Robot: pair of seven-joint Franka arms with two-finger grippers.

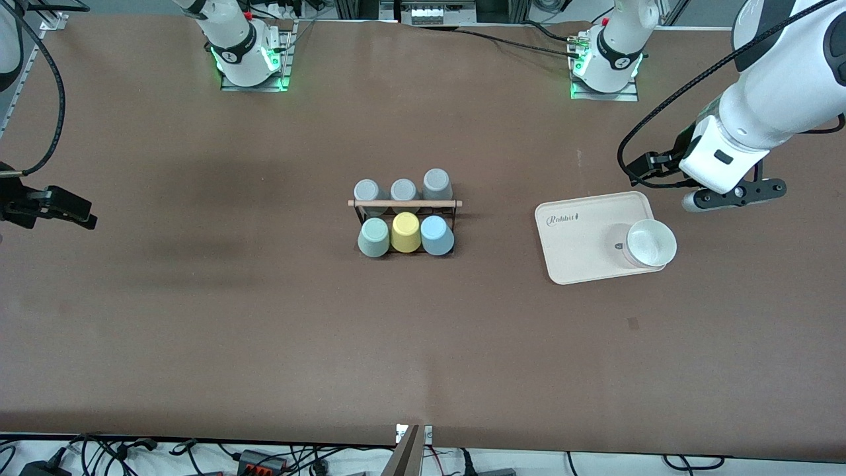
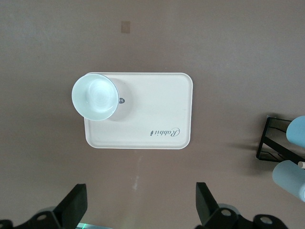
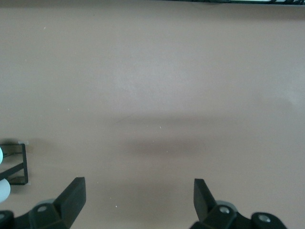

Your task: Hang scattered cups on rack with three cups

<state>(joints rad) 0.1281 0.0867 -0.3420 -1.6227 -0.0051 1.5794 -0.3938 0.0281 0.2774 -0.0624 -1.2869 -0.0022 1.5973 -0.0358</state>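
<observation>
The black wire rack (image 1: 360, 213) with a wooden rod across its top stands mid-table. The pale sage green cup (image 1: 374, 237) and the light blue cup (image 1: 437, 235) sit on its pegs on the side nearer the front camera, with a yellow cup (image 1: 406, 232) between them. Three grey cups (image 1: 404, 190) sit on the farther row. My left gripper (image 1: 733, 195) is open and empty, up in the air by the beige tray; its wrist view shows the tray with the white bowl. My right gripper (image 1: 49, 206) is open and empty at the right arm's end, over bare table (image 3: 139, 193).
A beige tray (image 1: 581, 238) lies toward the left arm's end with a white bowl (image 1: 651, 242) on its corner; both show in the left wrist view, the tray (image 2: 152, 114) and the bowl (image 2: 95, 96). The rack's end shows at the edge of each wrist view (image 2: 274, 143) (image 3: 16, 164).
</observation>
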